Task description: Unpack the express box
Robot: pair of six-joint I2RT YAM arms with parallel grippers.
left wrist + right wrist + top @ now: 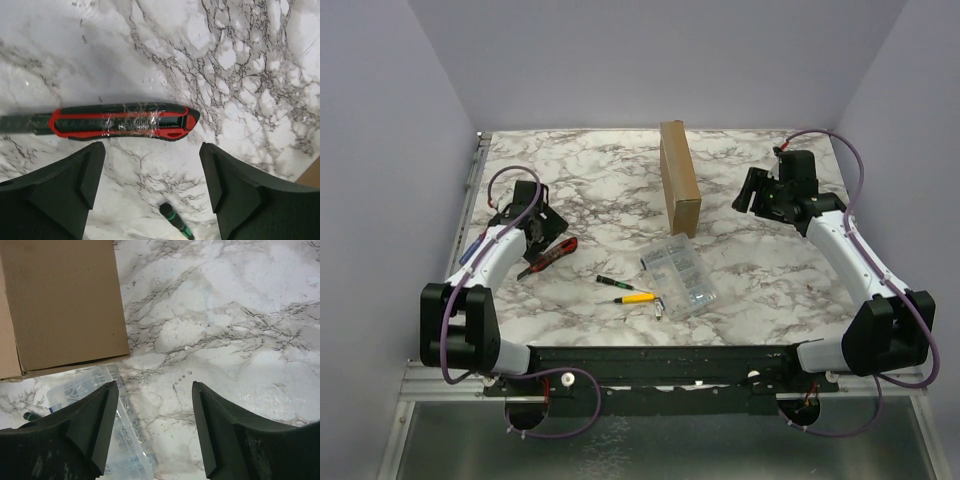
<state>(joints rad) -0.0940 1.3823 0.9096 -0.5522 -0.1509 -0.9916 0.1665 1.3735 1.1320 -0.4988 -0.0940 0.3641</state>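
The express box [680, 178], plain brown cardboard, stands on its long edge at the middle back of the marble table, closed. In the right wrist view it [65, 300] fills the upper left. My right gripper [752, 192] hovers to the right of the box, open and empty [155, 400]. My left gripper [540, 230] is at the left, open and empty [152, 160], just above a red and black utility knife [120, 121], which also shows from above [548, 257].
A clear plastic compartment case [682, 277] of small parts lies in front of the box, also under my right gripper's left finger [125, 440]. A black-green screwdriver [612, 283] and a yellow-handled tool [638, 297] lie beside it. The screwdriver handle shows between my left fingers [175, 220].
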